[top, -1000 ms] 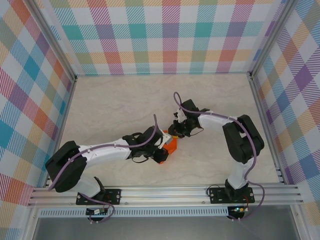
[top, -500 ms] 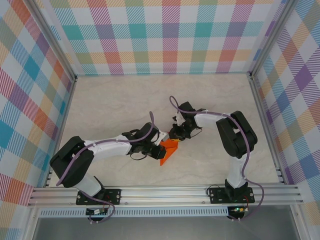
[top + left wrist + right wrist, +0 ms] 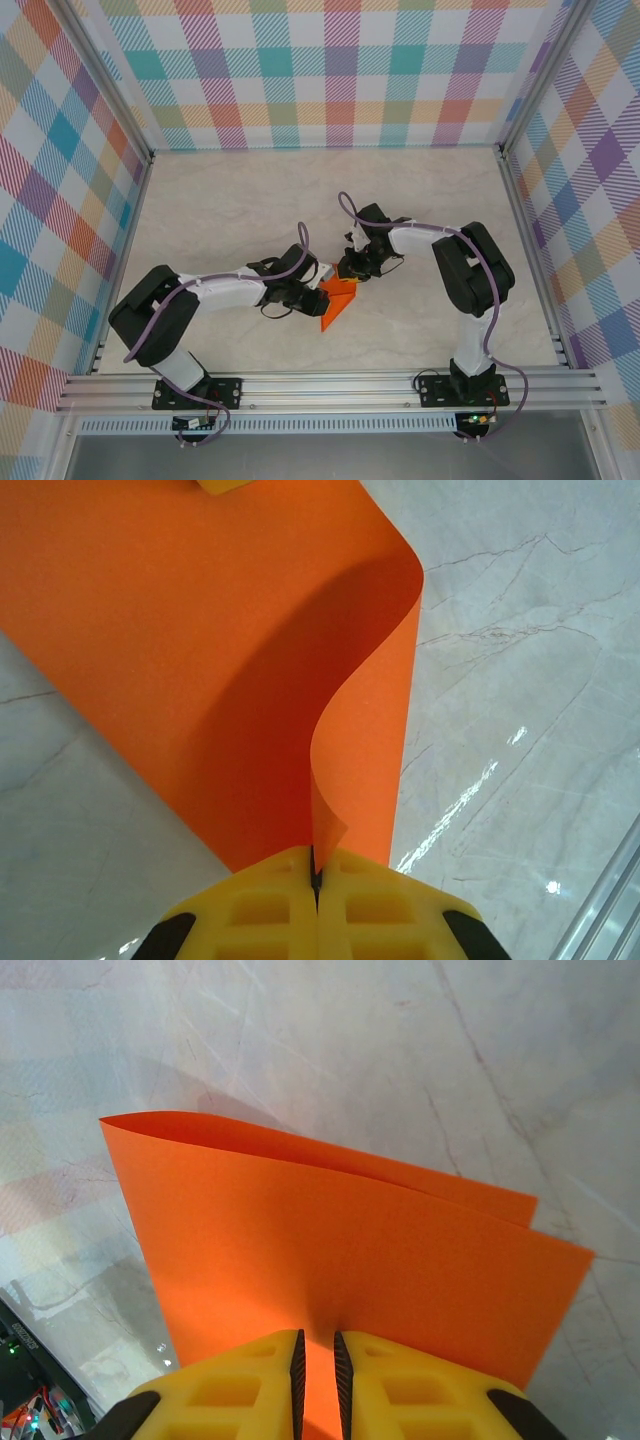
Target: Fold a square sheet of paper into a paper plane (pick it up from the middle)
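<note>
Mid-bench [image 3: 230,200], the left claw [image 3: 316,872] pinches the curled orange square sheet of paper [image 3: 336,306] from 9 o'clock; the right claw [image 3: 316,1358] presses down near its 1 o'clock edge.

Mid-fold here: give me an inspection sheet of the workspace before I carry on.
Surface: pale marbled table, glossy where bare.
Job's things: orange sheet of paper, curled over on itself, held by the left arm, pressed down by the right.
Clutter: nothing seen.
Grippers: left jaws pinched shut on one edge of the sheet; right jaws slightly apart on the sheet, which lies beneath them.
Cables: purple cables loop off each wrist.
Surroundings: plaid walls; metal frame rail along the near edge.
</note>
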`<state>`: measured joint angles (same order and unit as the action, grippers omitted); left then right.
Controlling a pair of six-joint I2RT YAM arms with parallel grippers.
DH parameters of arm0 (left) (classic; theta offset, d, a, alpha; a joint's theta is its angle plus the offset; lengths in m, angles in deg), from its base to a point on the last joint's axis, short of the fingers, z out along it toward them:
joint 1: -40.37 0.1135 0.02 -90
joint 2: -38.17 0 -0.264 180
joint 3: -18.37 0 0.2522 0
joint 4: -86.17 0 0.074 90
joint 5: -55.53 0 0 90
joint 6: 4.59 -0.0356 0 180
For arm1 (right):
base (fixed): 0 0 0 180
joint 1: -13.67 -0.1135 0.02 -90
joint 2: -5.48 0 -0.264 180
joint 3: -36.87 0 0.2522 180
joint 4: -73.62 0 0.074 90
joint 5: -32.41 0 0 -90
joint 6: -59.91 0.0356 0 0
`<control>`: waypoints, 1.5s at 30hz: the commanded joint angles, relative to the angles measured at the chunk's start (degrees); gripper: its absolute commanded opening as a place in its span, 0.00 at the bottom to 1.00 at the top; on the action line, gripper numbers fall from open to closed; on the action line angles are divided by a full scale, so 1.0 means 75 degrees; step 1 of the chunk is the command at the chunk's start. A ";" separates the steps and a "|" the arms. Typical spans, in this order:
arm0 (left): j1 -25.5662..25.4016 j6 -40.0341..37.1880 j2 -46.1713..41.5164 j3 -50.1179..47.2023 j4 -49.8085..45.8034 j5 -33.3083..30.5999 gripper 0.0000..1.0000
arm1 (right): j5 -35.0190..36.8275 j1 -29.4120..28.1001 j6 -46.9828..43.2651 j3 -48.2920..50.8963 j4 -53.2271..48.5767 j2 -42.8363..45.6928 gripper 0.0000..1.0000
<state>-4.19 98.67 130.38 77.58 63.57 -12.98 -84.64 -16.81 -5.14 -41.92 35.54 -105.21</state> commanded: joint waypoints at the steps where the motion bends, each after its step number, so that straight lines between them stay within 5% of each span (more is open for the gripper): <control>1: 0.0093 0.0002 0.0105 0.0018 0.0100 -0.0207 0.05 | 0.0209 -0.0096 -0.0057 -0.0012 -0.0258 -0.0106 0.19; 45: 0.0094 0.0309 0.0286 -0.0236 0.0145 -0.0475 0.06 | 0.0395 -0.0119 0.0116 0.0095 -0.0246 0.0053 0.22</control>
<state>-4.10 99.76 132.63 77.21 65.07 -15.73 -83.99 -17.21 -4.85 -41.92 35.58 -104.95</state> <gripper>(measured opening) 0.065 0.223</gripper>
